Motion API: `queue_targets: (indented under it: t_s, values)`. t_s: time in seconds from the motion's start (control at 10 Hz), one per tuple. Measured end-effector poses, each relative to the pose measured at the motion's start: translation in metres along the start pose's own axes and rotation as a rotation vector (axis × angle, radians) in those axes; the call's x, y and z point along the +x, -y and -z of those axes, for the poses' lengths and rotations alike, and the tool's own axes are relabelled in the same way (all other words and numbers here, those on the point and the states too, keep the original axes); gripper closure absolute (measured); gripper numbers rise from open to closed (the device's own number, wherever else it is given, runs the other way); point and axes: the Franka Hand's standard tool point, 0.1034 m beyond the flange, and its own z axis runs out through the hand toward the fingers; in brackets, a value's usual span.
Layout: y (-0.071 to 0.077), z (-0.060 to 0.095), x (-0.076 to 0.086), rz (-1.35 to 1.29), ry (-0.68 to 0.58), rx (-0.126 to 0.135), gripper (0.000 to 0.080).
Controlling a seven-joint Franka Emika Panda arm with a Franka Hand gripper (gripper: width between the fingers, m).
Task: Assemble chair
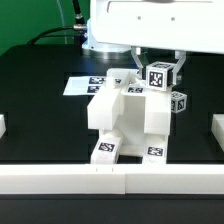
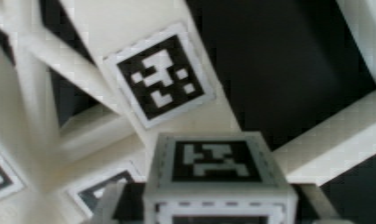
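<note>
Fence rail (image 1: 110, 182) of white blocks runs along the near edge of the black table (image 1: 40, 135). Directly behind it, at mid-table, stands the chair (image 1: 125, 115), partly assembled. It is a stepped stack of white, square-edged plastic blocks with plain matte faces. Its two lower ends face the camera, each bearing a black-and-white square tag (image 1: 106, 150).

Higher up, toward the exterior view's right, a tagged cube is held between the claw's fingers. The claw's fingers are visible on either side of it.

Beyond the chair, toward the exterior view's left, the marker board (image 1: 82, 86) lies flat on the table. The glossy white robot arm (image 1: 150, 20) spans the top of the picture.

The wrist view supplies detail the exterior view lacks. It shows the tagged cube close up and blurred, with a slotted frame (image 2: 69, 95) beyond it. The frame's white slats run diagonally with dark gaps between them, and one slat carries a large tag (image 2: 158, 78).

Only the exterior view shows the assembly's position on the table, the rail and the board.
</note>
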Motion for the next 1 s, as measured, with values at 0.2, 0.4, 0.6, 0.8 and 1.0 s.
queue_targets:
  t_s: [0.2,0.4,0.6,0.8,1.0]
  values:
    - [0.0028,-0.0001,-0.0032,-0.178,0.001,0.0,0.0528]
    - [0.0034,-0.0001,-0.0038,-0.289,0.002,0.001,0.0528]
    - [0.0033,-0.0007,-0.004,-0.269,0.002,0.0,0.0424]
    - [0.0035,-0.0007,-0.0042,-0.215,0.002,0.0,0.0193]
    - [0.004,-0.0009,-0.005,0.003,0.0,-0.003,0.0159]
